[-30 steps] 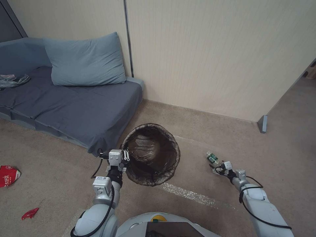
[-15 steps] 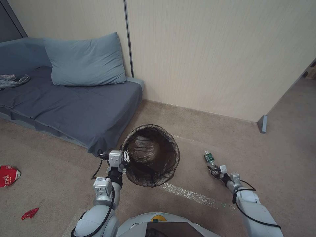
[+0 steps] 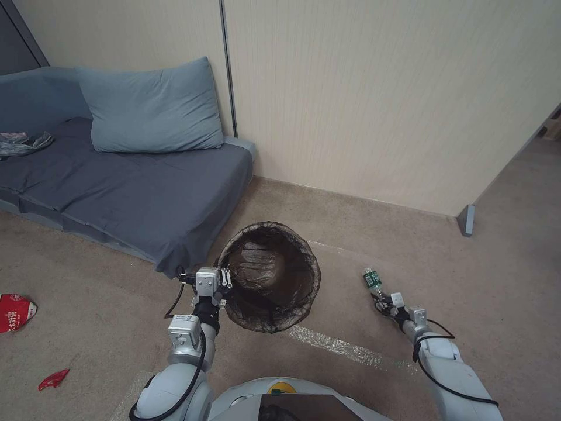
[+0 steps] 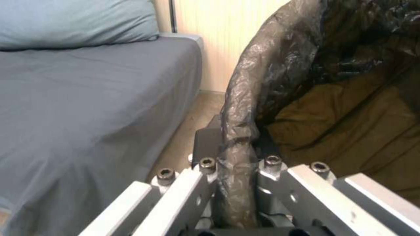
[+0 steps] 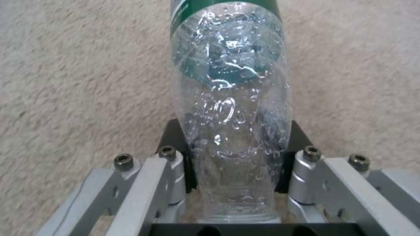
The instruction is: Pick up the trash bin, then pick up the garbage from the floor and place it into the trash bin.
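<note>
The bin [image 3: 270,275] is held off the carpet [image 3: 350,245] by the left gripper [image 3: 224,278], tilted so that its mouth faces the head camera; the dark liner [image 3: 257,318] is seen wrapped over the rim. In the left wrist view the grip is made plain: the jaws are closed narrowly on the lined rim [image 4: 238,144], one finger [image 4: 205,144] outside the wall and the other inside, a detail too small to be made out from the head. That view also brings in the grey sofa [image 4: 87,108] just beside the bin.

The bottle [image 3: 372,280] is seen from the head as a small green-labelled shape at the tip of the right gripper [image 3: 383,301], to the right of the bin and apart from it. The right wrist view shows what the head view cannot: the clear base of the bottle [image 5: 229,108] is clamped between the jaws, droplets cling inside it, and its green label points away from the wrist. Whether the bottle touches the carpet cannot be told.

Counted from the head: one bin, one bottle, two red scraps on the carpet at far left, a larger red-and-white packet [image 3: 14,311] and a smaller red wrapper [image 3: 52,379], both well apart from the grippers. One pillow [image 3: 149,108] lies on the sofa, with a crumpled grey sheet [image 3: 23,143] at its far end
</note>
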